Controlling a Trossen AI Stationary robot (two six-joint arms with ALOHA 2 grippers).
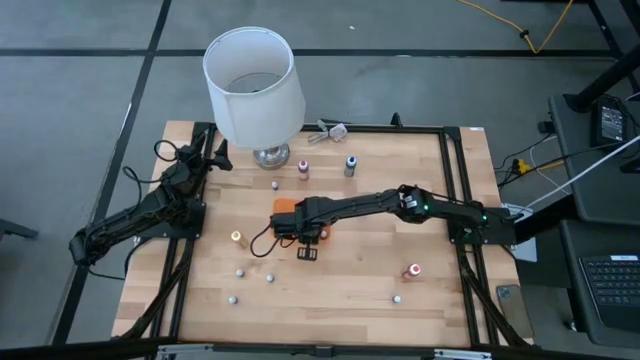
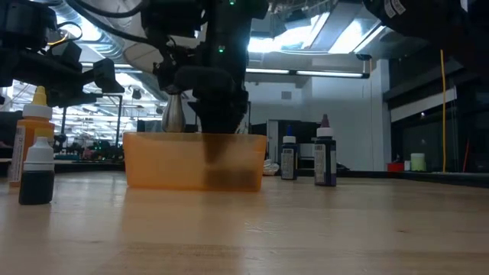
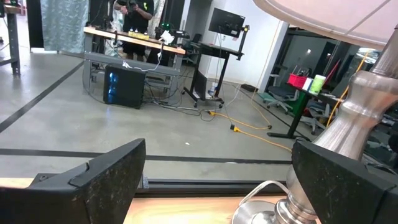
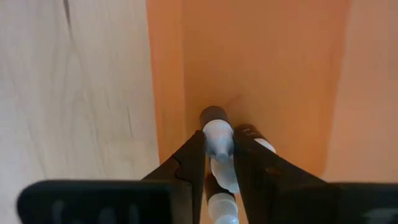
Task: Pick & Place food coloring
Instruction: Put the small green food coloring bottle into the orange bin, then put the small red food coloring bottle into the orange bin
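My right gripper (image 1: 300, 232) points down into the flat orange tray (image 1: 284, 206) at the table's middle, shut on a small food coloring bottle (image 4: 216, 132) with a white cap and a dark body. More white-capped bottles (image 4: 225, 177) lie in the tray under the fingers. Other food coloring bottles stand loose on the wood: two near the far edge (image 1: 351, 164), an orange one (image 1: 236, 237), a red one (image 1: 412, 270). My left gripper (image 3: 217, 186) waits open at the far left beside the lamp, holding nothing. My right gripper pinches the bottle's white cap (image 4: 217, 138) between its two fingers (image 4: 194, 155), coming from above and pointing down. The dark body (image 4: 211, 114) shows just past the cap, over the tray floor. Whether the bottle rests on the floor, I cannot tell.
A big white-shaded lamp (image 1: 253, 82) on a metal foot (image 3: 339, 140) stands at the far left. Small bottles (image 1: 240, 271) dot the near part of the table. In the low view, two dark bottles (image 2: 325, 156) stand right of the tray wall (image 2: 168, 164).
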